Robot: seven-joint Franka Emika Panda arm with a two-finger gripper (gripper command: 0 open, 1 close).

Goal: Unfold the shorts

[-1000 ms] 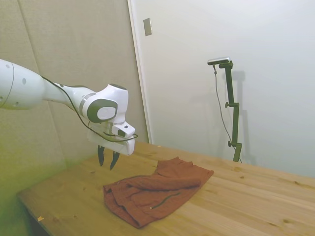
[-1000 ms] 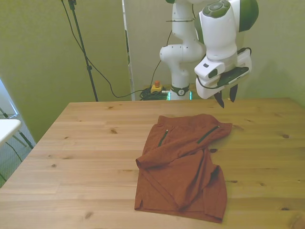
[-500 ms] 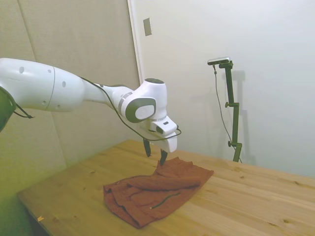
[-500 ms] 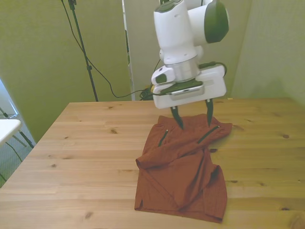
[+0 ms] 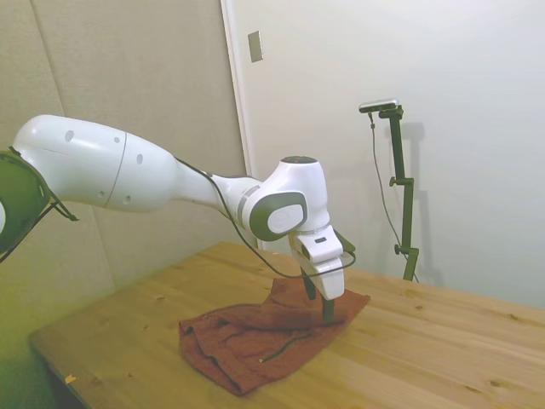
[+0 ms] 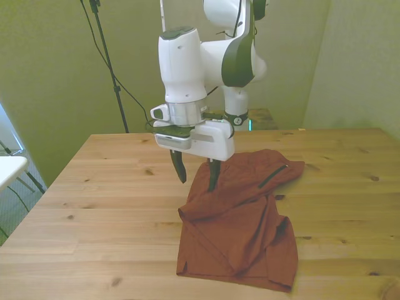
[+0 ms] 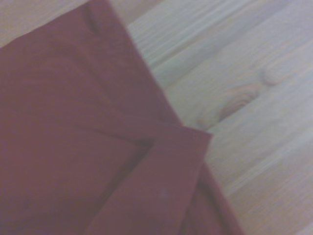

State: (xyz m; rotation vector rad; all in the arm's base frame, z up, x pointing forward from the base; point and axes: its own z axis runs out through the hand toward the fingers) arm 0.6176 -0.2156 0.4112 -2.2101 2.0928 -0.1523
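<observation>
Front view is showing one pair of shorts (image 6: 240, 215), rust-red, lying folded over itself on the one wooden table (image 6: 100, 187). One gripper (image 6: 196, 175) is hanging just above the shorts' edge on the front view's left, its two fingers (image 6: 179, 170) spread apart, one over bare wood beside the shorts, the other over the cloth. Wrist view is showing a folded corner of the shorts (image 7: 166, 181) lying against the table (image 7: 244, 78).

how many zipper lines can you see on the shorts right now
2: a dark zipper line on the shorts, near their upper right edge in the front view. The side view shows another.
</observation>
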